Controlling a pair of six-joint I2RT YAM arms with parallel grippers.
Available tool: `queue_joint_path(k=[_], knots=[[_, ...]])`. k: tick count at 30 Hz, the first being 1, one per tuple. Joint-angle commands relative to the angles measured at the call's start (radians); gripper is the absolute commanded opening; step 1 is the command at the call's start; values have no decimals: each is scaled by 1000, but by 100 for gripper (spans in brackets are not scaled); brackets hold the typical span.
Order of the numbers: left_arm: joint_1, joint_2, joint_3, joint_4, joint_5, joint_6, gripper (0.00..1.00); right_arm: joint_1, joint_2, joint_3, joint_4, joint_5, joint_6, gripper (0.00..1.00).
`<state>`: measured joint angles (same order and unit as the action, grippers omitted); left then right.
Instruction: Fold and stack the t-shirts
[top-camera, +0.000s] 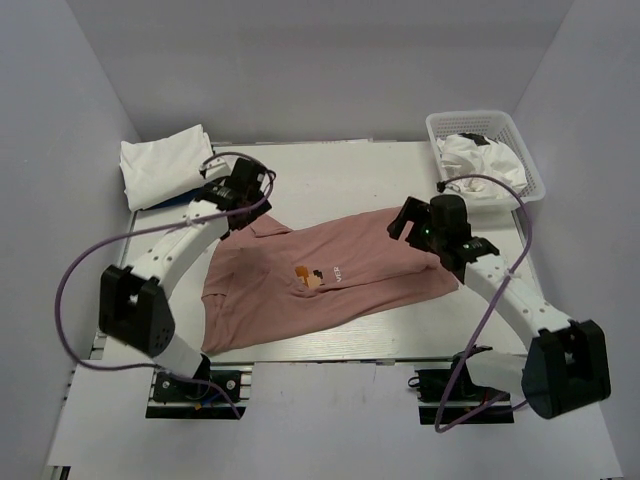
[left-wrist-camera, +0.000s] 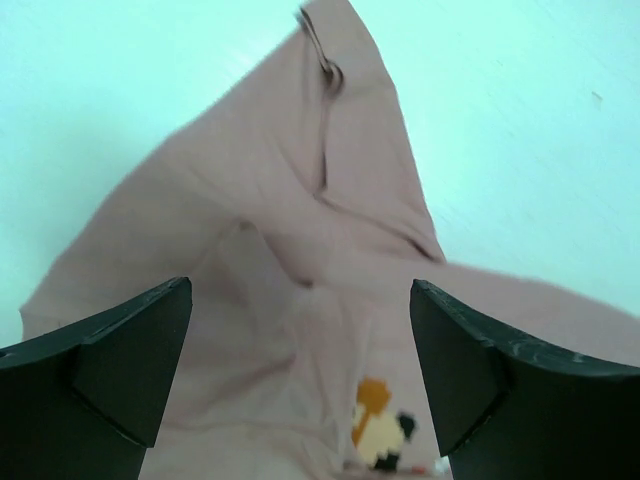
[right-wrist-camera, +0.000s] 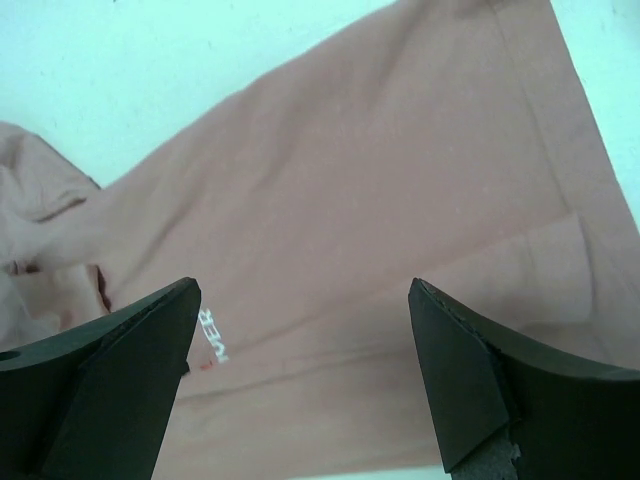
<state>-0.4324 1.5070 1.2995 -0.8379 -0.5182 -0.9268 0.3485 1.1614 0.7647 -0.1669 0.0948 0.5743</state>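
As one stands behind the arms, a folded white t-shirt (top-camera: 163, 166) sits in the far left corner of the pale table (top-camera: 340, 165), thick-edged and soft, seemingly the start of the stack. Just beside it the left gripper (top-camera: 240, 188) hovers over the rumpled left end of the dusty-pink t-shirt (top-camera: 330, 285), its black fingers (left-wrist-camera: 120, 375) spread wide with nothing between them. Below, the cotton bunches into shallow ridges and runs out to a narrow point. The tee lies slantwise across the middle of the table, its small pixel-art print (top-camera: 310, 275) facing up. Toward the right the cloth is smoother and flatter, with long straight edges. Over that end the right gripper (top-camera: 410, 222) hangs with its jaws equally wide and empty, a line of small white lettering (right-wrist-camera: 217, 345) showing by its left finger. At the far right stands a white plastic mesh basket (top-camera: 437, 128), another white garment (top-camera: 478, 158) heaped loosely inside.

The step in hand looks like a fold of the pink tee. Done well, each arm would come straight down and pinch only the top layer close to an edge. Both would then lift together and carry the cloth across evenly, so the limp fabric neither drags nor creases. The bunched left end probably wants flattening first.
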Motion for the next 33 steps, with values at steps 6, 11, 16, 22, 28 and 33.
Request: queue_joint_path(k=[6, 11, 16, 22, 28, 33], knots=[[184, 301, 222, 34, -3, 101, 100, -2, 119, 133, 82, -20, 18, 90], [259, 508, 387, 46, 24, 129, 100, 3, 124, 123, 89, 5, -20, 90], [279, 587, 448, 130, 89, 198, 93, 1, 147, 139, 75, 57, -47, 90], [299, 627, 408, 233, 184, 212, 90, -2, 193, 168, 49, 80, -74, 90], [299, 696, 399, 258, 213, 212, 76, -3, 222, 179, 40, 91, -71, 90], [299, 739, 420, 258, 213, 203, 54, -2, 236, 188, 27, 115, -76, 90]])
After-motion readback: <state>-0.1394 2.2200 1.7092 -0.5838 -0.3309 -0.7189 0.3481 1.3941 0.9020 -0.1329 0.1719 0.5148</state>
